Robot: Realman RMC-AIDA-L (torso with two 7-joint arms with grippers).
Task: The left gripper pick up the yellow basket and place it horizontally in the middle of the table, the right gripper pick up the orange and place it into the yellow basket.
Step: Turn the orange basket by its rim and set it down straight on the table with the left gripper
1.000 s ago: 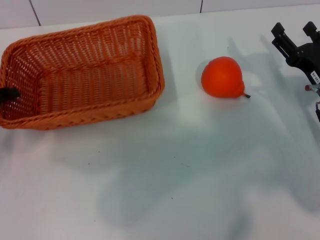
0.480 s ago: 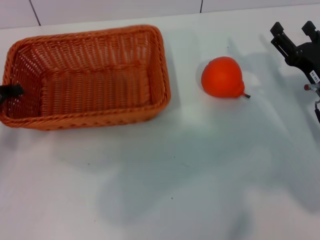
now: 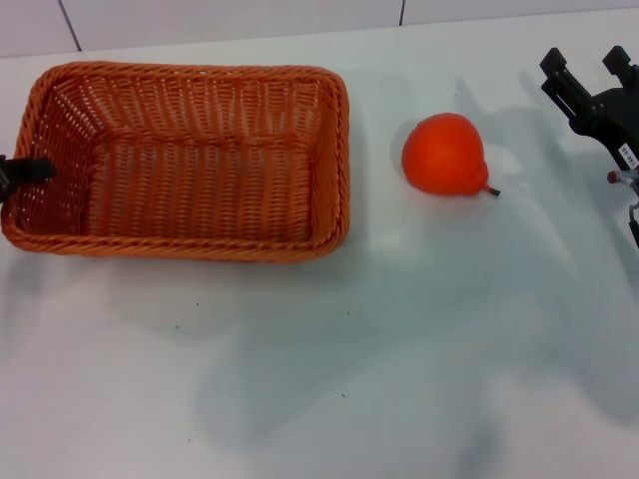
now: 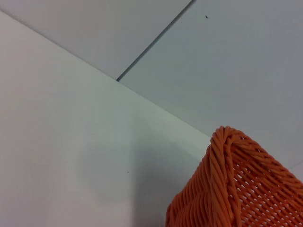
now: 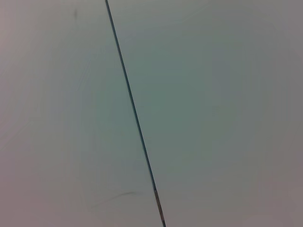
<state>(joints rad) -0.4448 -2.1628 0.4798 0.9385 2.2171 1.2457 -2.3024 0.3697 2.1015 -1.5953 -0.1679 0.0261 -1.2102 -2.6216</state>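
The basket (image 3: 190,160) is an orange-brown wicker rectangle lying lengthwise across the left half of the white table (image 3: 399,349). Only the dark tip of my left gripper (image 3: 22,172) shows, shut on the basket's left rim. A corner of the basket also shows in the left wrist view (image 4: 236,189). The orange (image 3: 445,154) lies on the table to the right of the basket, apart from it, its stem pointing right. My right gripper (image 3: 591,68) is open and empty at the far right edge, to the right of the orange and not touching it.
A white wall with dark seams (image 3: 402,12) runs behind the table's far edge. The right wrist view shows only a pale surface with a dark seam (image 5: 135,113). Bare tabletop lies in front of the basket and orange.
The basket has turned from a slanted position to lie level and has shifted slightly right, still held at its left rim by the left gripper. The orange and right gripper have not moved.
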